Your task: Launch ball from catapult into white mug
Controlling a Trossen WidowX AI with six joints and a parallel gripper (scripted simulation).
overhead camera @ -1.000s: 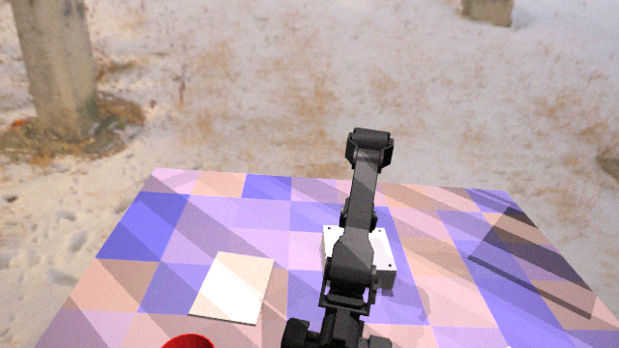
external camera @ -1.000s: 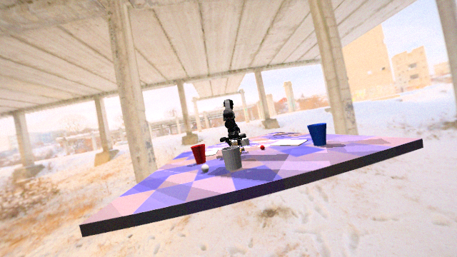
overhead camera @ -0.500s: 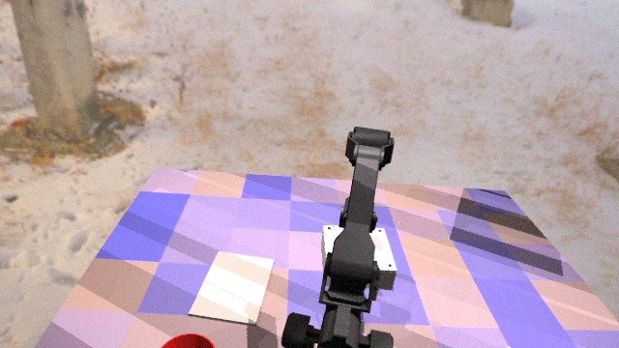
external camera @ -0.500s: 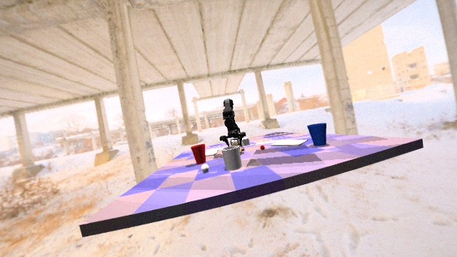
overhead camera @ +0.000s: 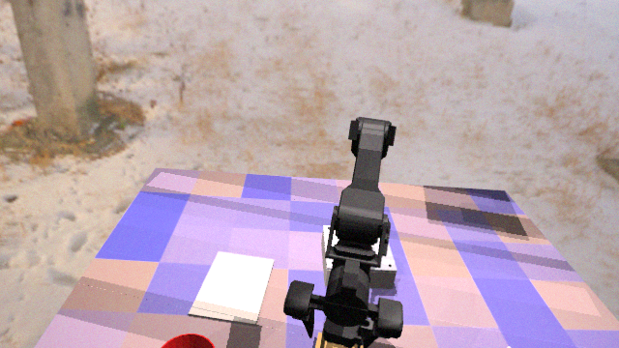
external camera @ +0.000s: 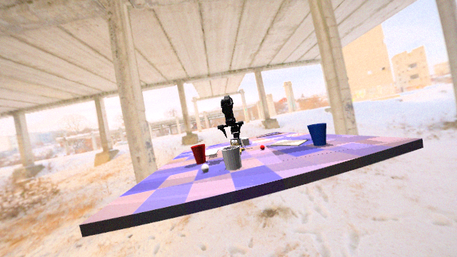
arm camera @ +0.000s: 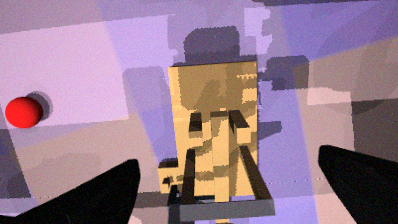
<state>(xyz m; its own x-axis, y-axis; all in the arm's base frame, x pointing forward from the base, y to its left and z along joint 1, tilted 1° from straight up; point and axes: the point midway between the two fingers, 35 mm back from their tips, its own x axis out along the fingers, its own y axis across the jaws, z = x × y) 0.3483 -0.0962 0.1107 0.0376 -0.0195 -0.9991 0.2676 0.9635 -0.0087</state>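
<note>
Red ball [arm camera: 23, 112] lies left of tan catapult [arm camera: 215, 125].

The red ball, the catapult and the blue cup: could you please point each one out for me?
red ball [arm camera: 23, 112], wrist view, middle of the sphere.
catapult [arm camera: 212, 95], wrist view, its flat tan top.
blue cup [external camera: 317, 133], exterior view, middle of its side wall.
</note>
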